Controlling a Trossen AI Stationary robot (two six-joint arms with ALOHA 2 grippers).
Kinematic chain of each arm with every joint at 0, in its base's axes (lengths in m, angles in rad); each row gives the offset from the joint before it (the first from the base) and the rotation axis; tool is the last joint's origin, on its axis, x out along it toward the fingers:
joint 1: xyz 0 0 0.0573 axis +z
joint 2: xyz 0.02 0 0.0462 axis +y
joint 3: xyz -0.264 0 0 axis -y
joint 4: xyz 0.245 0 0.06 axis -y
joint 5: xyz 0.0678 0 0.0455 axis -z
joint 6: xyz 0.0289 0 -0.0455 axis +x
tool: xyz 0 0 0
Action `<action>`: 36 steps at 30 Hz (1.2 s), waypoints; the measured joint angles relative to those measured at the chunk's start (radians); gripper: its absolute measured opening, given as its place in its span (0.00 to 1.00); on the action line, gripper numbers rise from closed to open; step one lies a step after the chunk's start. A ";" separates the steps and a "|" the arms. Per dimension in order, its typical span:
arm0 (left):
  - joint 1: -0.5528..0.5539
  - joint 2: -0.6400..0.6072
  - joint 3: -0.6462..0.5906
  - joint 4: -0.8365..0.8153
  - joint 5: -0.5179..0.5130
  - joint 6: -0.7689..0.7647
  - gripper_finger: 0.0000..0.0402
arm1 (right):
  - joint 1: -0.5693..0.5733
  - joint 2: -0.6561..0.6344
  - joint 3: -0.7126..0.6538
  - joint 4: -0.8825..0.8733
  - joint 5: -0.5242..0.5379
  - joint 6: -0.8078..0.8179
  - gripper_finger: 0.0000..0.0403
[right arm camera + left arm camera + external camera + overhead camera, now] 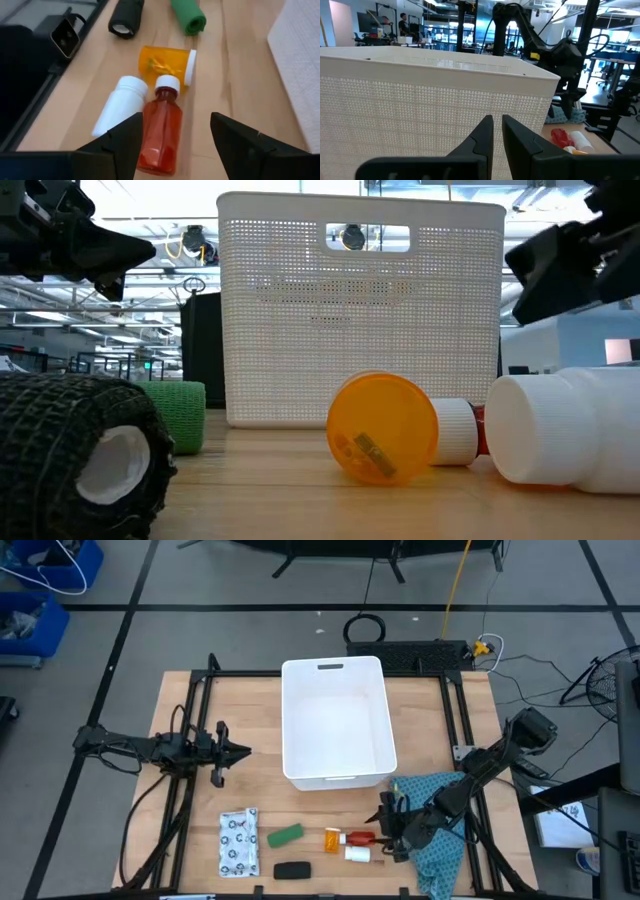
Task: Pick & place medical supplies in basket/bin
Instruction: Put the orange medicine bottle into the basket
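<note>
The white bin (335,720) stands mid-table. In front of it lie the white dotted packet (238,840), green oblong (286,835), black oblong (291,870), orange vial (331,838), red bottle with white cap (360,838) and a white bottle (357,854). My right gripper (177,130) is open and hovers over the red bottle (161,127), whose body lies between the fingers; I see no touch. The white bottle (120,105) and orange vial (165,62) lie against the red one. My left gripper (240,751) is shut and waits left of the bin.
A teal patterned cloth (435,830) lies under my right arm near the table's right near corner. The bin's wall (430,105) stands close in front of my left gripper. Black frame rails (190,790) run along the table's sides. Bare wood lies between the bin and the items.
</note>
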 joint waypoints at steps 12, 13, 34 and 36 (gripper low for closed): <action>0.000 0.000 0.000 -0.007 0.001 -0.001 0.10 | 0.000 0.090 -0.014 0.139 -0.011 0.001 0.56; 0.000 0.000 0.000 -0.009 0.002 -0.001 0.10 | 0.000 0.107 -0.009 0.139 -0.025 0.001 0.56; 0.000 0.000 0.000 -0.031 0.003 -0.023 0.10 | 0.000 0.188 0.002 0.086 -0.031 0.052 0.56; 0.000 0.000 0.000 -0.031 0.003 -0.023 0.10 | 0.000 0.198 0.002 0.093 -0.031 0.052 0.56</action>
